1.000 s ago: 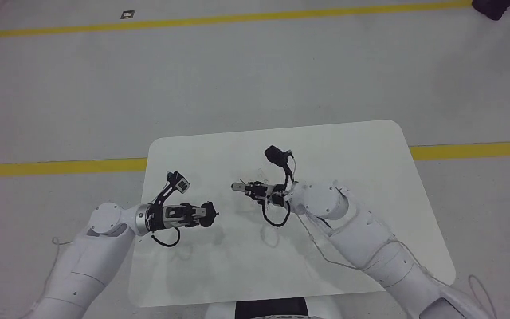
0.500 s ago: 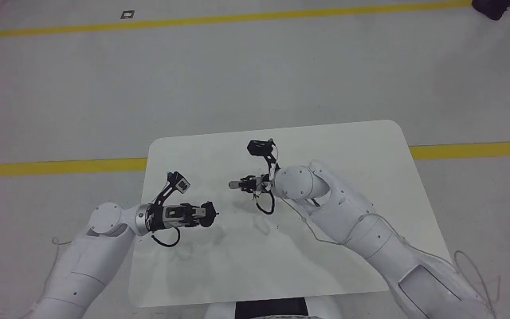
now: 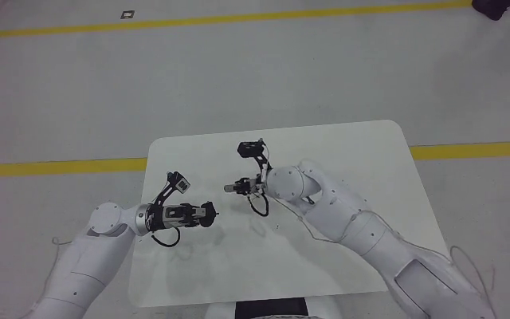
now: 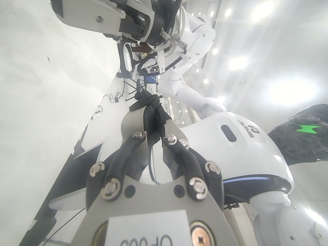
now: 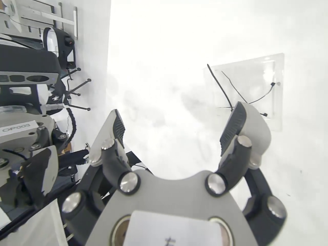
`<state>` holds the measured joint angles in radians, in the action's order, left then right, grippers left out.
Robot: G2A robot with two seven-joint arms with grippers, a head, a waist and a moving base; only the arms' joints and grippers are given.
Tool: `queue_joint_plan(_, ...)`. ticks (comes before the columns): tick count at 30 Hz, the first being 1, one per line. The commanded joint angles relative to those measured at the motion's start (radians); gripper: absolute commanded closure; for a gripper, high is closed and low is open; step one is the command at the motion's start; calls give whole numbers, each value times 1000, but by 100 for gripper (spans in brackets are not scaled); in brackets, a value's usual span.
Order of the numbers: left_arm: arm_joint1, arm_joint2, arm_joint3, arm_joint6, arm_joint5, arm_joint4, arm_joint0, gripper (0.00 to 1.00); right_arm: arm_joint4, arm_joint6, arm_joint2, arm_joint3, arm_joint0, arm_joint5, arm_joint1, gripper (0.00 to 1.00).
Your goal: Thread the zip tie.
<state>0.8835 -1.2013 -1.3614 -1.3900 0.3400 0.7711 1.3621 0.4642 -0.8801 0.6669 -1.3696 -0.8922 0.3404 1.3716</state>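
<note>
My left gripper (image 4: 153, 115) is shut on a black zip tie (image 4: 144, 102). The tie's head end sticks out past the fingertips, and its thin strap runs back between the fingers. In the top view the left gripper (image 3: 210, 212) hovers over the left-middle of the white table (image 3: 358, 151). My right gripper (image 3: 229, 188) is a short way to the right and farther back, pointing left. In the right wrist view the right gripper (image 5: 177, 115) is open with nothing between its fingers. The left wrist view shows the right gripper (image 4: 89, 13) close ahead.
A clear flat tray (image 5: 278, 90) lies on the table beyond the right gripper, holding several loose black zip ties (image 5: 220, 85). Yellow floor lines (image 3: 72, 167) run behind and beside the table.
The right arm swung left, bringing its gripper closer to the left gripper, and its wrist turned. The left arm kept still with the zip tie.
</note>
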Motion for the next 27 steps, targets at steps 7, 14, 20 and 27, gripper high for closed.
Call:
queue_joint_plan(7,0,0,0,0,0,0,0,100,9,-53,-2,47,20,0,12,56)
queue_joint_plan(14,0,0,0,0,0,0,0,100,18,-78,15,58,15,-29,8,62)
queue_joint_plan(20,0,0,0,0,0,0,0,100,32,-81,16,91,23,-28,12,64)
queue_joint_plan(27,0,0,0,0,0,0,0,100,35,-47,-36,168,51,0,47,74)
